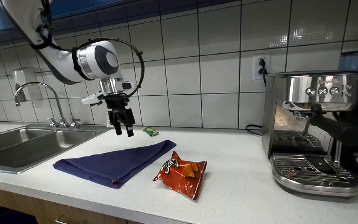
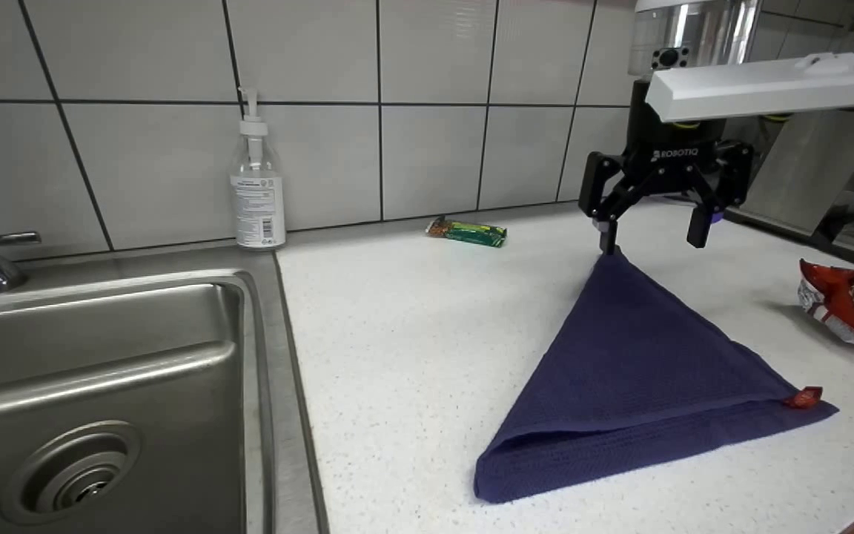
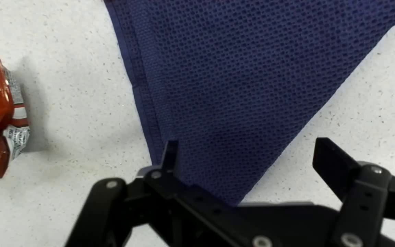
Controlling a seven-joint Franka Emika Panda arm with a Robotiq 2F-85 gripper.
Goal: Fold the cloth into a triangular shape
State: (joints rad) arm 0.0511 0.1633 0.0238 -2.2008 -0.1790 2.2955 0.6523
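Black gripper (image 2: pixel 653 245) lettered "ROBOTIQ" hangs, jaws apart, above navy cloth (image 2: pixel 634 363).

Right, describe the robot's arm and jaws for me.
The Franka Panda arm is white and rounded, with a dark grey oval cap and silvery bands. Black straps wrap it, and a black cable loops outside. The jaws are black, angular and jointed; the black body above them reads ROBOTIQ in white, near a white bar-shaped housing.
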